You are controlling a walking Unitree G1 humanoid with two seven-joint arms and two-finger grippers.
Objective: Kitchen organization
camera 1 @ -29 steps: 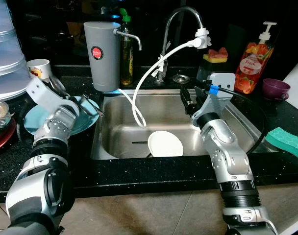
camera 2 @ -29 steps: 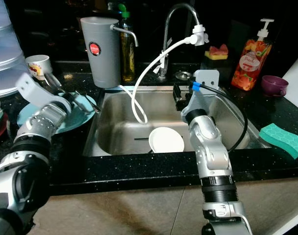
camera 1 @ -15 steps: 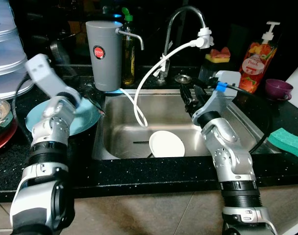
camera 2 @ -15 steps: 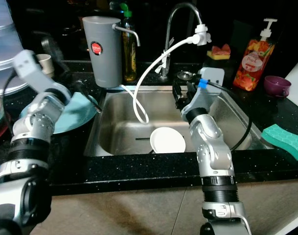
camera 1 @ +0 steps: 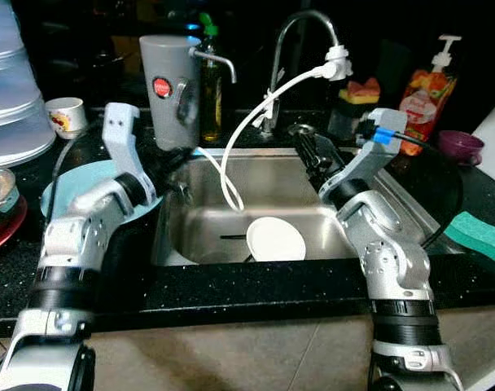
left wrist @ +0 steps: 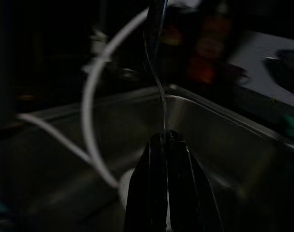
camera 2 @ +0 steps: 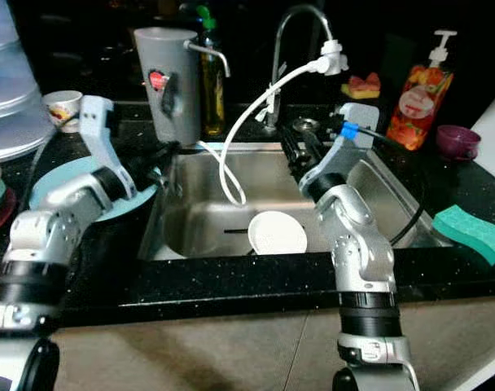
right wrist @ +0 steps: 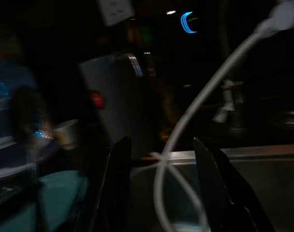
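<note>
My left gripper (camera 1: 179,186) is at the sink's left rim, just past the teal plate (camera 1: 68,186). Its fingers (left wrist: 156,159) are shut on a thin metal utensil (left wrist: 159,92) that sticks up from the tips; its blurred end shows in front of the grey water dispenser (camera 1: 168,90). Over the back right of the steel sink (camera 1: 370,244) my right gripper (camera 1: 311,153) is open, with nothing between its fingers (right wrist: 120,164). A white dish (camera 1: 275,239) lies on the sink floor. A white hose (camera 1: 239,138) hangs from the tap (camera 1: 300,28) into the sink.
On the left counter are a white cup (camera 1: 64,114), a stack of pale containers (camera 1: 11,90) and a red plate (camera 1: 3,230). At the right are an orange soap bottle (camera 1: 422,90), a purple cup (camera 1: 459,147) and a green sponge (camera 1: 479,232).
My left arm has swung right, from above the teal plate to the sink's left rim, with the utensil still in its fingers. The right gripper has shifted slightly toward the back.
</note>
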